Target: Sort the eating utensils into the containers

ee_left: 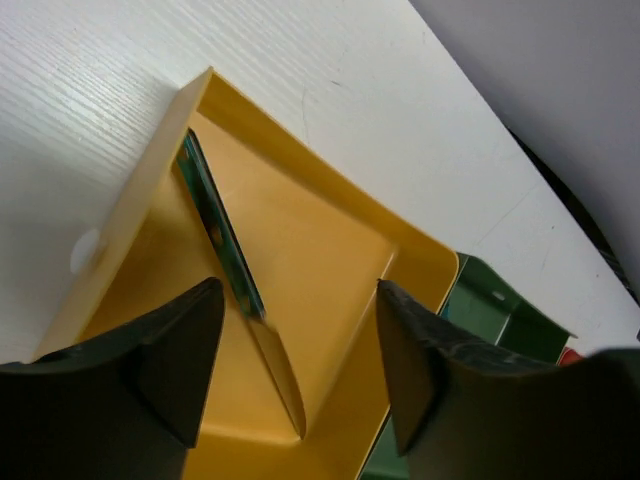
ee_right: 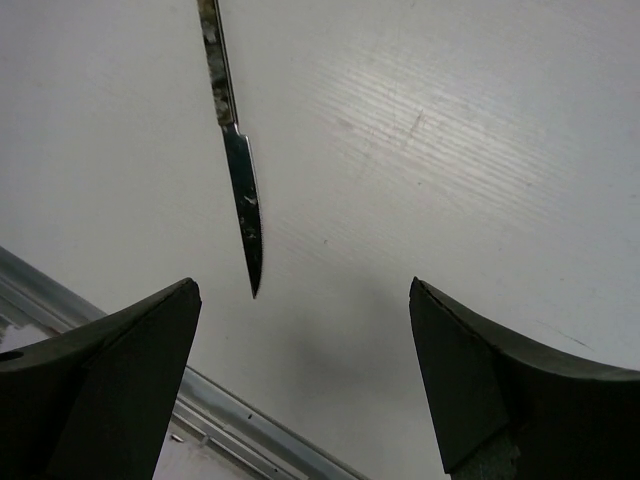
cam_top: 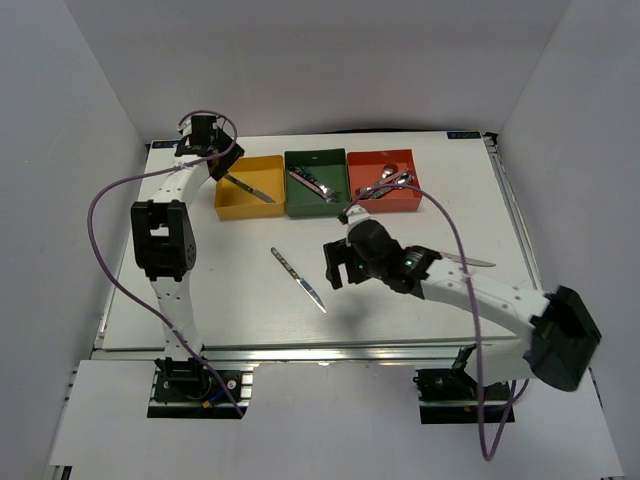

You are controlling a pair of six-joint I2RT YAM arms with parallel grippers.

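Note:
The yellow box (cam_top: pixel 240 202), dark green box (cam_top: pixel 318 160) and red box (cam_top: pixel 385 204) stand in a row at the back. A teal-handled knife (cam_top: pixel 250 186) lies in the yellow box. My left gripper (cam_top: pixel 222 165) hangs open and empty over that box; in the left wrist view the knife (ee_left: pixel 222 235) lies between and below the fingers of the left gripper (ee_left: pixel 300 370). A dark-handled knife (cam_top: pixel 298 279) lies on the table. My right gripper (cam_top: pixel 335 262) is open and empty just right of it; its blade (ee_right: pixel 246 210) shows ahead of the right gripper (ee_right: pixel 305 340).
Utensils lie in the green box (cam_top: pixel 312 183) and in the red box (cam_top: pixel 385 180). Another knife (cam_top: pixel 470 261) lies on the table beside the right arm, partly hidden. The table's metal front rail (ee_right: pixel 250 430) is close below my right gripper. The green box's corner (ee_left: pixel 490 305) shows beside the yellow one.

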